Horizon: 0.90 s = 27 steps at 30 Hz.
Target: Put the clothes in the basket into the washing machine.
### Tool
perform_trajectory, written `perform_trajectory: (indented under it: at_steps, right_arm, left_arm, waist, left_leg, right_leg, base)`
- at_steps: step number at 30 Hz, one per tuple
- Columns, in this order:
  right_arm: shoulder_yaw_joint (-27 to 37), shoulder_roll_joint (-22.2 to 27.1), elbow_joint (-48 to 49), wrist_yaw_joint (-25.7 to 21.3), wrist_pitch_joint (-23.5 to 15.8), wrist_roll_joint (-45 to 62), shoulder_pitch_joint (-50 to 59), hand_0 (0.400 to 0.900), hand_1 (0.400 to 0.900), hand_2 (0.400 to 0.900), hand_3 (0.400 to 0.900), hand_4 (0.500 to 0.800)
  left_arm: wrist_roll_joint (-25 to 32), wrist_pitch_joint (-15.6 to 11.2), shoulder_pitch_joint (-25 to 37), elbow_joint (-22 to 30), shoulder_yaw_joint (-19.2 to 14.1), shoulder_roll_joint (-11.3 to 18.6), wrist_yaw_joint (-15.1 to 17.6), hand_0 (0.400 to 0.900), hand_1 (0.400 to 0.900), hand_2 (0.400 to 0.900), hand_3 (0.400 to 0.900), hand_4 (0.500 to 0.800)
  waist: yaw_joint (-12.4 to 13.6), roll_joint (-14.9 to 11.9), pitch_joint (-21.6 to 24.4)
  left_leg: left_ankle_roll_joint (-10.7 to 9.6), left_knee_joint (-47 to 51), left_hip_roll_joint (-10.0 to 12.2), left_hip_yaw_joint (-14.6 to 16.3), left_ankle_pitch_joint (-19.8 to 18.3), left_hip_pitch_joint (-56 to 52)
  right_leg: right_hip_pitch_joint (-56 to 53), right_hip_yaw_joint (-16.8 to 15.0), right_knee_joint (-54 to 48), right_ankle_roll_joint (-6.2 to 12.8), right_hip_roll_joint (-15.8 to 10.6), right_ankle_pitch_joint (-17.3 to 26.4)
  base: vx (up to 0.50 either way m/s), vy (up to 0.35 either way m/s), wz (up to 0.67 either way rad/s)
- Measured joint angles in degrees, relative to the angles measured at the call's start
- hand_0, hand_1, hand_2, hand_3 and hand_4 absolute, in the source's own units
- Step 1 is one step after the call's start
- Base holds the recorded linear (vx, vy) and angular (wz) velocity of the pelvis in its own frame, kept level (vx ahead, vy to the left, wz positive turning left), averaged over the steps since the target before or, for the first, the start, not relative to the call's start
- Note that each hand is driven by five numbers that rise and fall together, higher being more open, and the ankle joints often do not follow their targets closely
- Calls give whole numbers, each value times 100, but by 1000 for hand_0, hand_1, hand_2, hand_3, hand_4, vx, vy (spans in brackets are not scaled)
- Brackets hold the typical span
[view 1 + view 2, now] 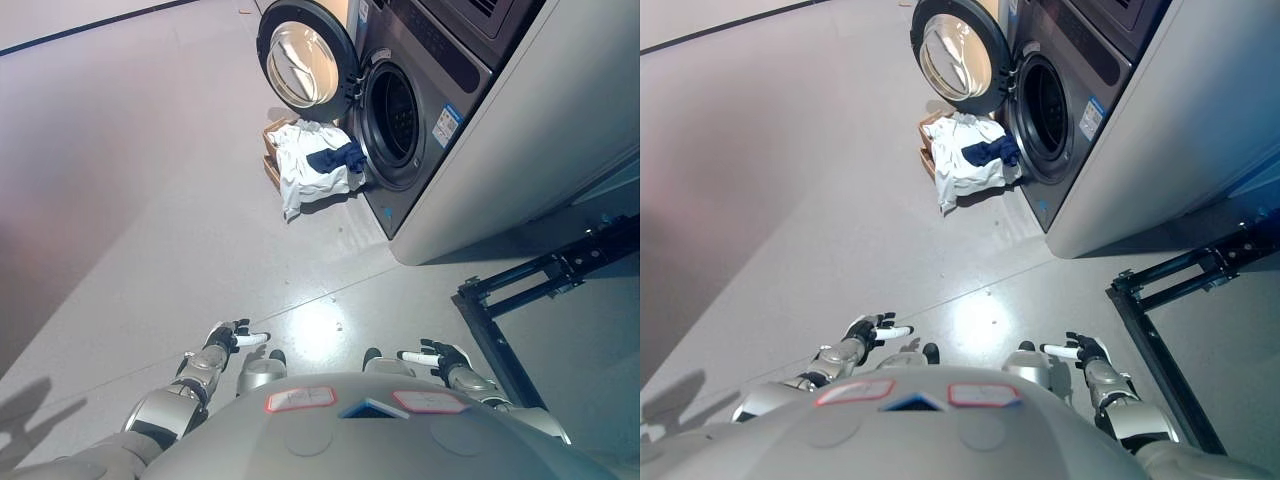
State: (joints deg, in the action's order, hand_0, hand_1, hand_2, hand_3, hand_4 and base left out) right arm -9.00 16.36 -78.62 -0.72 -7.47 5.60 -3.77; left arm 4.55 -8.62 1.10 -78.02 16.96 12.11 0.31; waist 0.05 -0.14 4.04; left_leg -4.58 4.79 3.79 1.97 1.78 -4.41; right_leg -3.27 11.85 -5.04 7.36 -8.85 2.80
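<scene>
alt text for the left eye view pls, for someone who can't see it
A front-loading washing machine stands with its round door swung open; before it a basket holds white and dark blue clothes. Nearer, the robot's left hand and right hand hover open and empty.

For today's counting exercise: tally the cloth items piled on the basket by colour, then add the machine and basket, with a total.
White crumpled cloth: 1
Dark blue cloth: 1
Brown woven basket: 1
Dark grey front-loading washing machine, door open: 1
Total: 4
</scene>
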Motion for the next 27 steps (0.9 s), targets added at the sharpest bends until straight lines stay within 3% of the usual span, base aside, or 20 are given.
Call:
perform_trajectory:
  at_steps: [27]
  right_arm:
    - [2,0,-9,4,9,0,24,900,900,900,900,800]
  left_arm:
    - [2,7,0,-163,-66,7,1,900,900,900,900,800]
  waist:
    - [-4,-17,-12]
  left_leg:
    - [19,16,-73,16,-5,-7]
  right_leg:
    - [12,-27,1,0,-58,0]
  base:
    - [7,26,-1]
